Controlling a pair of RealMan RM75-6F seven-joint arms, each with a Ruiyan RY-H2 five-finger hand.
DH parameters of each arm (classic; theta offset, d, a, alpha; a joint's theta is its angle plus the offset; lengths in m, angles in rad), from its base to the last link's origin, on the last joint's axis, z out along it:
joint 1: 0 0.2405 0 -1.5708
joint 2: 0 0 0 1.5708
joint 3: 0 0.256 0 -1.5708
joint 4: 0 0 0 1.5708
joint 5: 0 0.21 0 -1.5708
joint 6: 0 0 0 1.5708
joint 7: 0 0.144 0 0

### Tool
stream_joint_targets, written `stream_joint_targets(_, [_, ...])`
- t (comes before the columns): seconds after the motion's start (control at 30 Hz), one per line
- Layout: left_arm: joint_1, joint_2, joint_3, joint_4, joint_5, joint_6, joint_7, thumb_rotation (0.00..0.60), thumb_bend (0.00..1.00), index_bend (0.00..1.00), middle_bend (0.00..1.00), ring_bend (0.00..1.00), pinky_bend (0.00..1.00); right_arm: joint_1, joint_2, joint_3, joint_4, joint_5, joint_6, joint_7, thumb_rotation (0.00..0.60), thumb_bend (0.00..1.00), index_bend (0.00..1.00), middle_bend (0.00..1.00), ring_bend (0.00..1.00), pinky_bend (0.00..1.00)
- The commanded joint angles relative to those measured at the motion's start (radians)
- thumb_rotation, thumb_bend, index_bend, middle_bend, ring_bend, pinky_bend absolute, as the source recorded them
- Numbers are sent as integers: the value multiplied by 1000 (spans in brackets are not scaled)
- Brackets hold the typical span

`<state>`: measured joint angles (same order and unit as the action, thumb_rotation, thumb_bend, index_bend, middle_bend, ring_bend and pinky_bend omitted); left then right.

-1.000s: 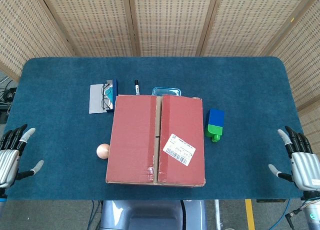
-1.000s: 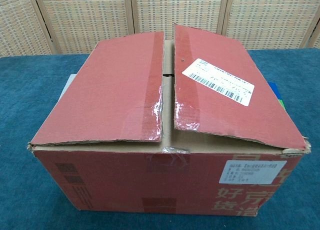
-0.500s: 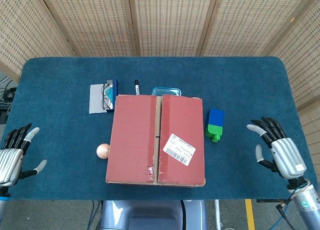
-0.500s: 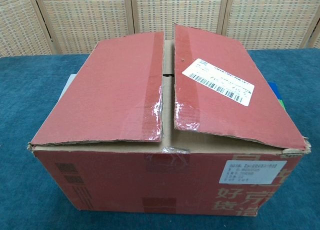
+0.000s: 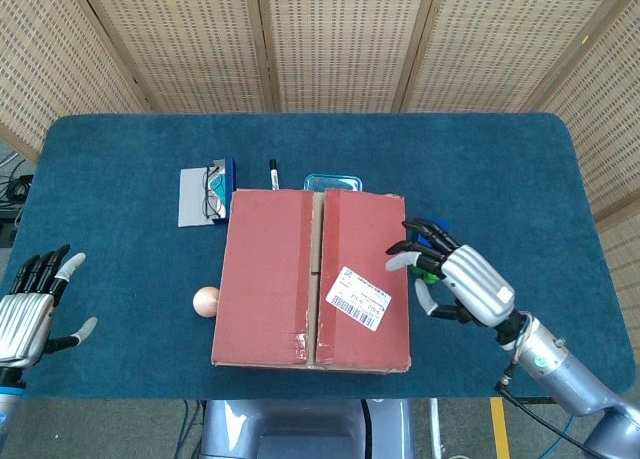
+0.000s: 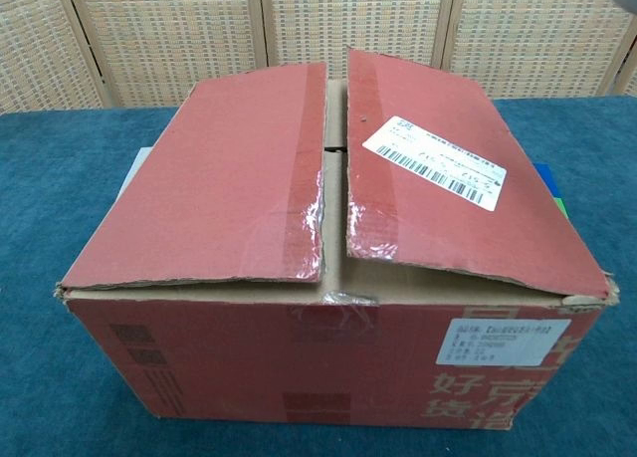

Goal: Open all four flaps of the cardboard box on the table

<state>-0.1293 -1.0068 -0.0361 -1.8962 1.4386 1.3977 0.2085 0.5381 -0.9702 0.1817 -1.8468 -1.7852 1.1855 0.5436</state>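
While the cardboard box (image 5: pixel 312 277) sits near the front edge of the blue table (image 5: pixel 120 139), its two red top flaps lie closed, meeting along a narrow seam down the middle. From the chest view the flaps bow up slightly at the seam, with torn clear tape (image 6: pixel 311 228) along their inner edges, and a white shipping label (image 5: pixel 358 298) is stuck on the right-hand flap.

The right hand (image 5: pixel 455 279) hovers at the box's right edge, its fingers spread and reaching toward the flap; it holds nothing, and whether the fingertips actually touch the cardboard is hard to tell from above. The left hand (image 5: pixel 30 309) stays out at the table's left front corner, well apart from the box, fingers apart and empty.

Beside the box's left side lies a small peach-coloured ball (image 5: pixel 206 301). Behind the box, toward the far side, are a grey pad with a pair of glasses (image 5: pixel 213 192) on it, a black marker (image 5: pixel 272 173) and the rim of a light blue tray (image 5: pixel 336 182). A blue and green block (image 5: pixel 431 237) stands just right of the box, partly hidden by the right hand's fingers.
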Motion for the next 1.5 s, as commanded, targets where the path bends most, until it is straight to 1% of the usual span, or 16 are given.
stream_joint_targets(0.03, [-2,-1,0,0,2,0,2,515,288,75,0,0,0,45,-29,15,-12,6,-43,-15,600,749,351,299,9,0])
stream_joint_targets(0.13, [-5,-5,-1,3,7,0,8,516,288,75,0,0,0,96,-68,33,-15,36,-92,-52,600,756,372,318,25,0])
stream_joint_targets(0.33, [-12,-16,4,10,25,-4,24,516,288,75,0,0,0,154,-127,49,-14,86,-152,-119,600,764,376,329,31,0])
stream_joint_targets(0.47, [-17,-26,12,13,48,-6,38,518,289,75,0,0,0,173,-183,60,4,121,-159,-220,600,763,376,336,36,0])
stream_joint_targets(0.63, [-18,-29,18,13,56,-9,42,517,289,75,0,0,0,187,-242,58,23,155,-171,-336,600,772,376,337,38,0])
stream_joint_targets(0.8, [-18,-29,22,11,56,-12,44,516,290,75,0,0,0,198,-290,45,42,184,-184,-413,600,771,376,338,38,0])
stream_joint_targets(1.17, [-8,-28,29,15,44,-5,35,516,290,75,0,0,0,223,-328,26,68,206,-198,-470,600,772,385,338,38,0])
stream_joint_targets(1.5, [-4,-27,32,23,39,-5,16,516,291,75,0,0,0,240,-340,13,85,222,-208,-498,600,770,393,341,38,0])
